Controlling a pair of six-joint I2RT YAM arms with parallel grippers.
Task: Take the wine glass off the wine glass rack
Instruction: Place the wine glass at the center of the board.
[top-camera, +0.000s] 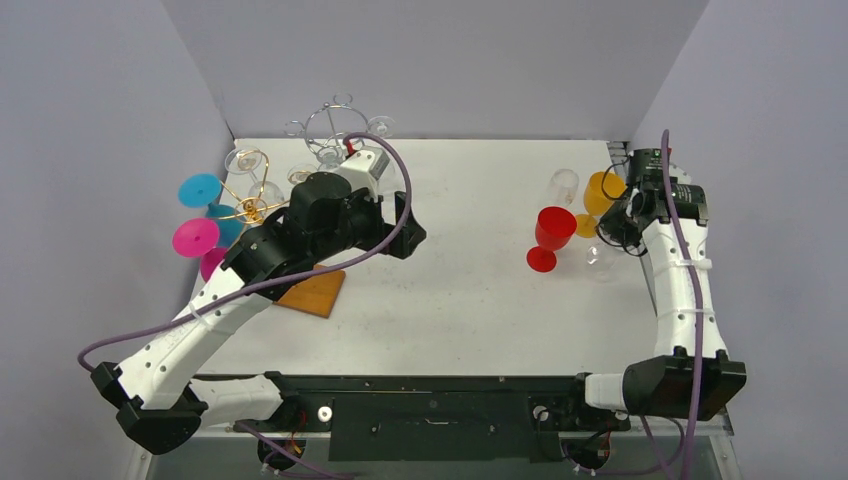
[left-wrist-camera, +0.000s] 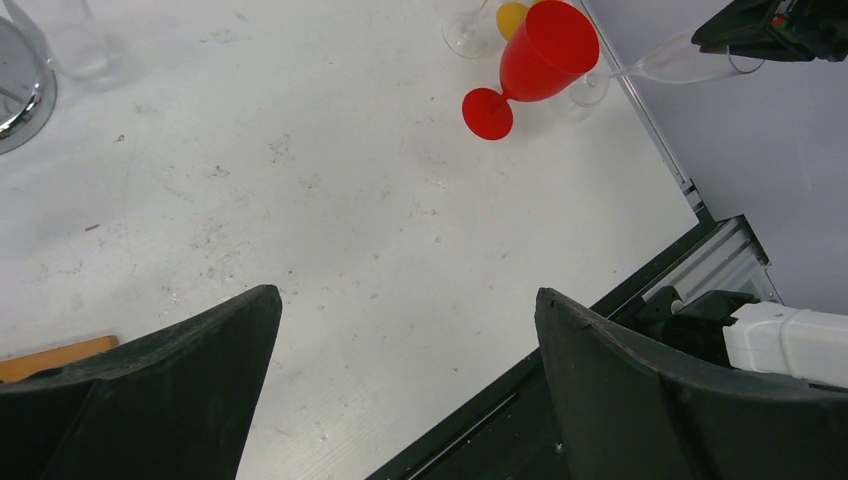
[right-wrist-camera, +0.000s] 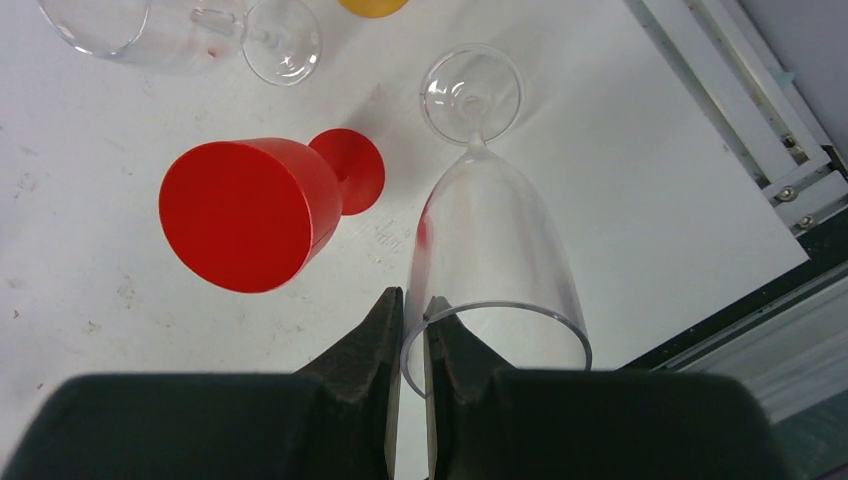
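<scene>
My right gripper (right-wrist-camera: 412, 305) is shut on the rim of a clear wine glass (right-wrist-camera: 495, 260), one finger inside the bowl and one outside. The glass hangs foot down (top-camera: 602, 260) over the table's right side, beside a red wine glass (top-camera: 550, 235). I cannot tell whether its foot touches the table. A silver wine glass rack (top-camera: 335, 125) with clear glasses stands at the back left. A gold rack (top-camera: 250, 208) on the left carries blue and pink glasses. My left gripper (top-camera: 408, 230) is open and holds nothing, just right of the racks, above bare table (left-wrist-camera: 405, 300).
An orange glass (top-camera: 600, 195) and another clear glass (top-camera: 563, 185) stand behind the red one (right-wrist-camera: 255, 210). A wooden base (top-camera: 315, 292) lies under my left arm. Grey walls close in the left, back and right sides. The table's metal edge (right-wrist-camera: 790, 190) runs just right of the held glass.
</scene>
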